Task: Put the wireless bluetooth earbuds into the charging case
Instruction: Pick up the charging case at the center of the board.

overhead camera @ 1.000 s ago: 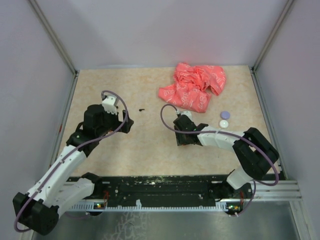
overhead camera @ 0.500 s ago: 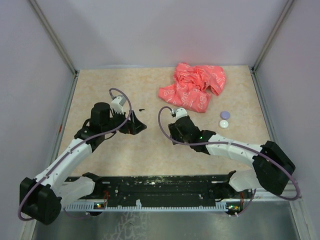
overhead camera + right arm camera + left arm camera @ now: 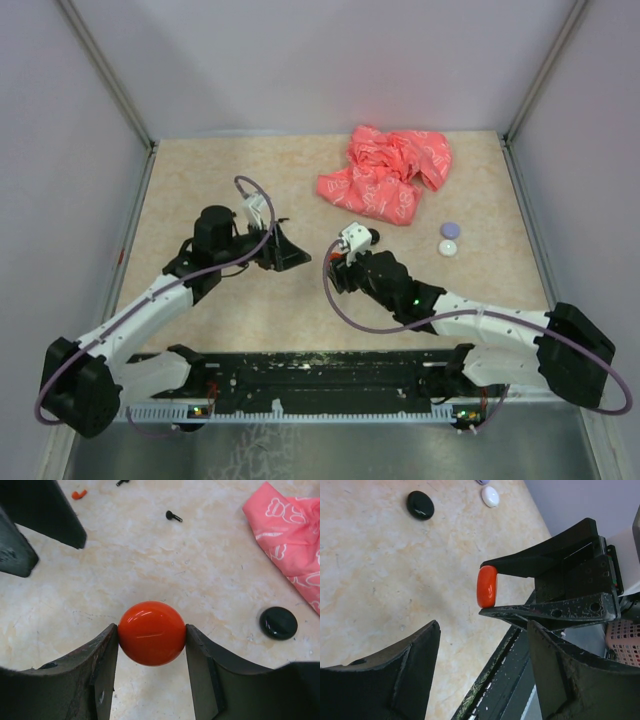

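Note:
My right gripper (image 3: 151, 631) is shut on a glossy orange-red round case (image 3: 152, 633) and holds it above the table. In the left wrist view the case (image 3: 487, 586) shows edge-on between the right fingers. My left gripper (image 3: 484, 630) is open and empty, its tips facing the right gripper (image 3: 335, 270) across a short gap. The left gripper (image 3: 293, 254) sits at the table's middle. Tiny loose earbud bits lie beyond: a black one (image 3: 173, 515) and an orange one (image 3: 78, 494). I see no white or pale purple bits.
A black disc (image 3: 278, 623) lies right of the held case, but left of it in the left wrist view (image 3: 420, 505). A white disc (image 3: 448, 247) and a purple disc (image 3: 450, 229) lie at the right. A crumpled pink cloth (image 3: 388, 172) is at the back.
My left gripper has swung right toward the table's middle and now faces the right gripper. My right gripper has risen and moved left with the orange-red case in it.

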You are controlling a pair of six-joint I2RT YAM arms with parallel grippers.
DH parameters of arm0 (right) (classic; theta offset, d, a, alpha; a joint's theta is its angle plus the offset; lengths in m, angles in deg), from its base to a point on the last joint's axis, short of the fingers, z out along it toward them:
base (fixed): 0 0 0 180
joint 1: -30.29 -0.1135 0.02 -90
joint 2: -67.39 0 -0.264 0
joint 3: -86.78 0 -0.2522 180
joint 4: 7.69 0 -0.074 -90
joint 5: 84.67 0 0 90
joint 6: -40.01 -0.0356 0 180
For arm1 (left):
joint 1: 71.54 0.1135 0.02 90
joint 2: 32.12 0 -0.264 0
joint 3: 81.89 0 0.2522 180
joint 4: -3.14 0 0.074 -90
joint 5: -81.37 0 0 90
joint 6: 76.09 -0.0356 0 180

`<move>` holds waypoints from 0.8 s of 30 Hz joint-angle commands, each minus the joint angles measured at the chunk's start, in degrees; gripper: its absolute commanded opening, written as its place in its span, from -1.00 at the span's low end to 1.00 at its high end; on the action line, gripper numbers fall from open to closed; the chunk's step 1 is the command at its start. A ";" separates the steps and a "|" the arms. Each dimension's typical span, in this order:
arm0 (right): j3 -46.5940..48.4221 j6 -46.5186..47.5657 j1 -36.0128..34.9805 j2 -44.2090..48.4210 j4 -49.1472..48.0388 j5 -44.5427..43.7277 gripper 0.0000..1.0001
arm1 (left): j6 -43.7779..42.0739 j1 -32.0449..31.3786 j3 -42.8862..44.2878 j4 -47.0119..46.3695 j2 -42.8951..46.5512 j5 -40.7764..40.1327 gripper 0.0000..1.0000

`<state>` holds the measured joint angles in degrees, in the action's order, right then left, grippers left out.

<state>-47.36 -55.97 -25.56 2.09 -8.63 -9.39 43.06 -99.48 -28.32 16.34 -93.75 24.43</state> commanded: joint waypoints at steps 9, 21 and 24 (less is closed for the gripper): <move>-3.65 7.38 -4.14 2.58 -16.35 1.81 -0.18 | 0.46 -8.25 0.68 -5.84 -4.04 -4.86 0.31; -4.56 8.17 -4.76 2.26 -18.86 2.84 -0.18 | 0.50 -9.49 0.81 -7.87 -6.66 -4.66 -0.07; -4.90 8.18 -4.73 2.26 -19.56 3.13 -0.18 | 0.05 -9.58 0.68 -8.62 -6.75 -4.00 -0.25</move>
<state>-52.37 -48.40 -29.43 3.38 -22.49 -7.05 43.80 -108.57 -28.30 10.38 -100.37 19.88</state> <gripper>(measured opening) 0.508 0.415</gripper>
